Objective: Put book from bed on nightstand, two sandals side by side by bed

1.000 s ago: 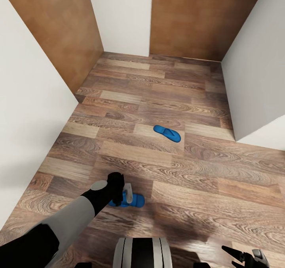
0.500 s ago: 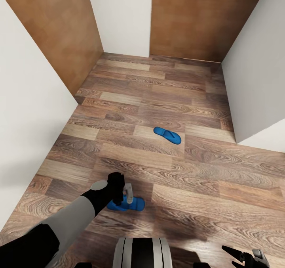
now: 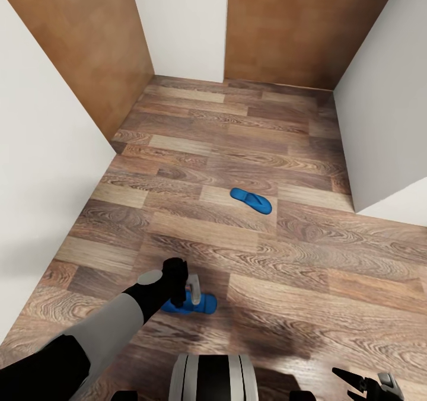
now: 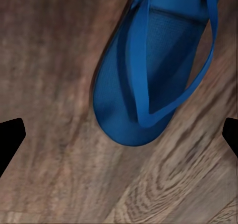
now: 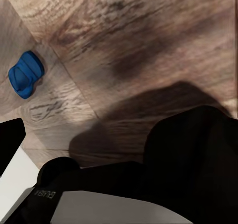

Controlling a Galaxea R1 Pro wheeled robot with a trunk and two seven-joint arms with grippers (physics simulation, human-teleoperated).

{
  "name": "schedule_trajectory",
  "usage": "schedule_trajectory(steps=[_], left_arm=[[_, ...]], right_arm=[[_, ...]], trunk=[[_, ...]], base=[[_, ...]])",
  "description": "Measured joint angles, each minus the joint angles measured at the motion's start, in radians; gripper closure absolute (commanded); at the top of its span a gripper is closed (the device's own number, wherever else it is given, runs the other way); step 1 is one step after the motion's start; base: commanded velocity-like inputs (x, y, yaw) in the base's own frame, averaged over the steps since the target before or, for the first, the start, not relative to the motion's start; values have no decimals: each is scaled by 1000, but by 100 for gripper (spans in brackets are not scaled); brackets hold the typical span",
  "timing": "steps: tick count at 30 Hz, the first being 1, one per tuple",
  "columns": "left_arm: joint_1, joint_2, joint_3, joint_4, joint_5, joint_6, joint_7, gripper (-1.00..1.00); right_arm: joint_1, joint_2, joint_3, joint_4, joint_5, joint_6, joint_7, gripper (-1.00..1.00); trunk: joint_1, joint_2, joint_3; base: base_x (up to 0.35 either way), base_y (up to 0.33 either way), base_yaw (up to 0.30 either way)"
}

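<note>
Two bright blue sandals lie on the wood-plank floor. The far sandal (image 3: 251,201) rests mid-floor, lying at a slant. The near sandal (image 3: 204,303) lies just in front of my base, partly covered by my left gripper (image 3: 188,297). The left wrist view has this sandal (image 4: 148,85) close below the left gripper (image 4: 119,139), which is open, its fingertips wide apart and touching nothing. My right gripper (image 3: 363,383) hangs low at my right side, open and empty. A blue sandal (image 5: 26,74) appears small in the right wrist view. The book, bed and nightstand are out of view.
White walls (image 3: 41,169) close in on the left and at the right (image 3: 385,104). Brown wooden doors (image 3: 279,27) stand at the far end and along the left (image 3: 89,39). Open floor (image 3: 225,146) stretches between the sandals and the doors.
</note>
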Motion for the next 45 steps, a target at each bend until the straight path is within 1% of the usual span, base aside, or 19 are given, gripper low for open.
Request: schedule_trajectory(steps=[21,35,44,45], left_arm=[[0,-1,0,0,0,-1,1,-100],[0,0,1,0,0,0,2,-100],[0,-1,2,3,2,1,97,-100],[0,-1,2,3,2,1,99,-100]], right_arm=[[-1,0,0,0,0,0,0,-100],[-1,0,0,0,0,0,0,-100],[0,1,0,-1,0,0,0,-100],[0,1,0,-1,0,0,0,-100]], trunk=[[9,-5,-81],[9,-5,-81],[9,-5,-81],[9,-5,-81]], base=[[0,0,0],[0,0,0],[0,0,0],[0,0,0]])
